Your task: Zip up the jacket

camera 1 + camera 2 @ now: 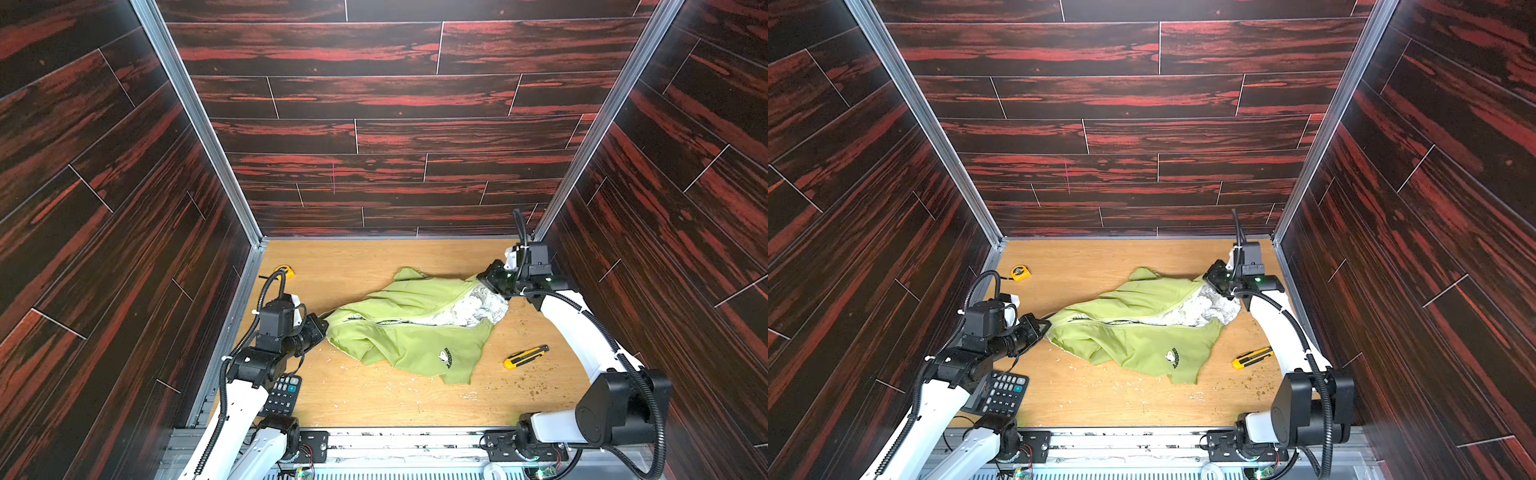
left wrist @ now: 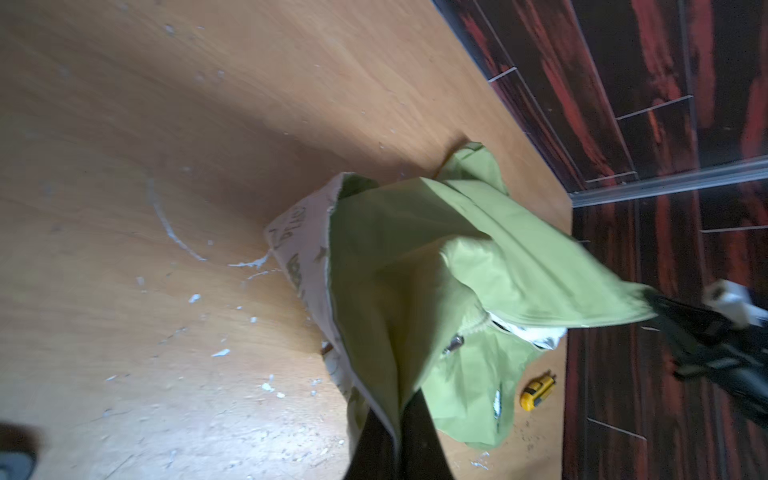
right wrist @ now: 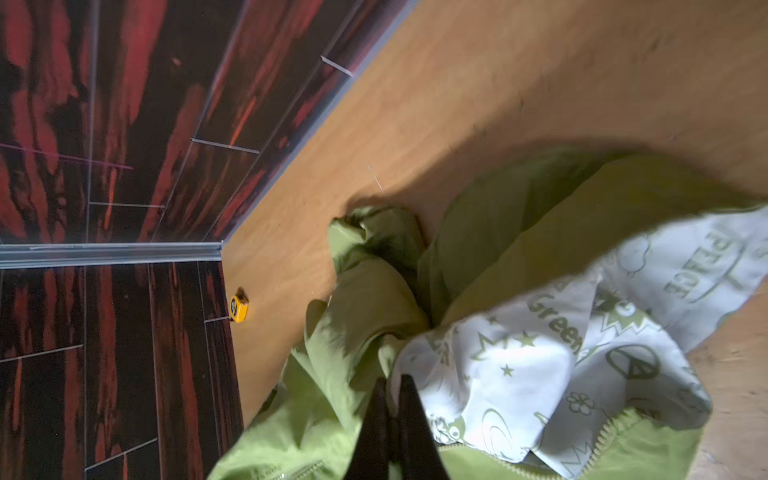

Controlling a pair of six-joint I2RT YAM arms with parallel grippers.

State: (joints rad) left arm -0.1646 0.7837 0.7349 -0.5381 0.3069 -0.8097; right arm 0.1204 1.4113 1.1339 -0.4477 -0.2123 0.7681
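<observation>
The lime-green jacket (image 1: 415,332) (image 1: 1133,332) lies crumpled mid-table, stretched between both arms, with its white printed lining (image 1: 478,309) (image 3: 519,365) showing at the right end. The zipper (image 1: 395,322) runs along the middle, closed at the left and parted toward the lining. A chest logo (image 1: 446,357) faces up. My left gripper (image 1: 322,328) (image 1: 1044,326) (image 2: 395,432) is shut on the jacket's left end. At the far right, my right gripper (image 1: 484,282) (image 1: 1208,278) (image 3: 390,386) is shut on the jacket's edge, where green fabric meets lining.
A yellow utility knife (image 1: 525,356) (image 1: 1252,358) lies right of the jacket. There is a yellow tape measure (image 1: 286,272) (image 1: 1020,272) at the back left and a black calculator (image 1: 282,395) (image 1: 1000,395) under the left arm. White and brown crumbs dot the wooden table (image 1: 374,399). Dark walls close three sides.
</observation>
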